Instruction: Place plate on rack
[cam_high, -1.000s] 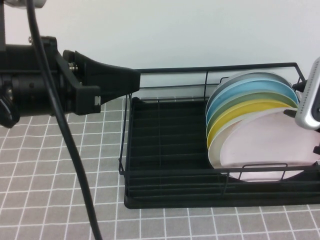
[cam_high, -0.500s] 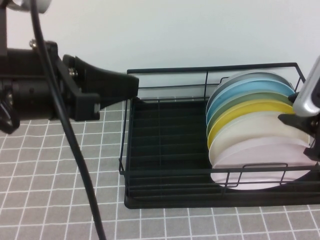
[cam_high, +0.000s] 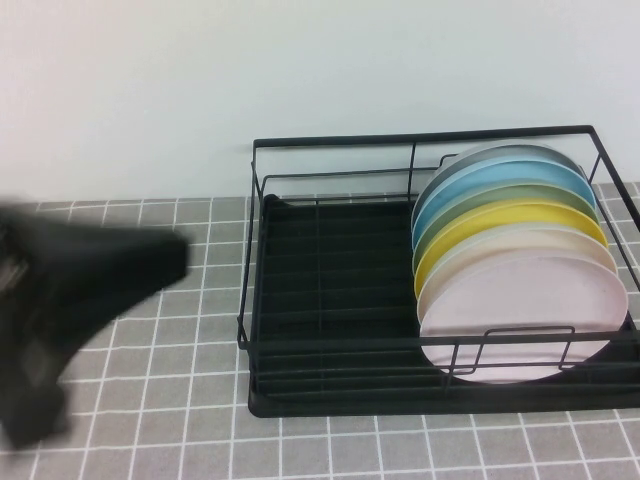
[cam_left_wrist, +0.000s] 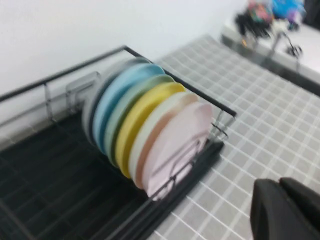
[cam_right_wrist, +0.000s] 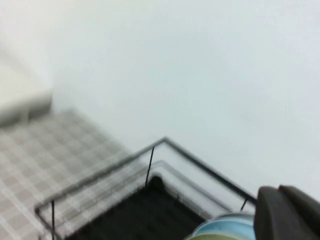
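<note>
Plate (cam_high: 525, 315), pale pink, stands on edge at the front of the row in the rack (cam_high: 330, 390), right of frame. It looks stiff, light, smooth and breakable; its upper rim suits gripping. The left gripper (cam_left_wrist: 287, 210), lower left in the high view, is closed and empty. The right gripper (cam_right_wrist: 290, 212), off that view, is closed and empty too.

The left arm (cam_high: 70, 310) shows in the high view only as a smeared matte black mass at about 8 o'clock, broad and tapering to a blunt end; no screws, cables or markings can be made out on it. The left gripper (cam_left_wrist: 286, 210) appears in its wrist view as two smooth black rounded fingers pressed together at 5 o'clock. The right gripper (cam_right_wrist: 289, 214) looks the same: dark, rounded, plain, fingers together
</note>
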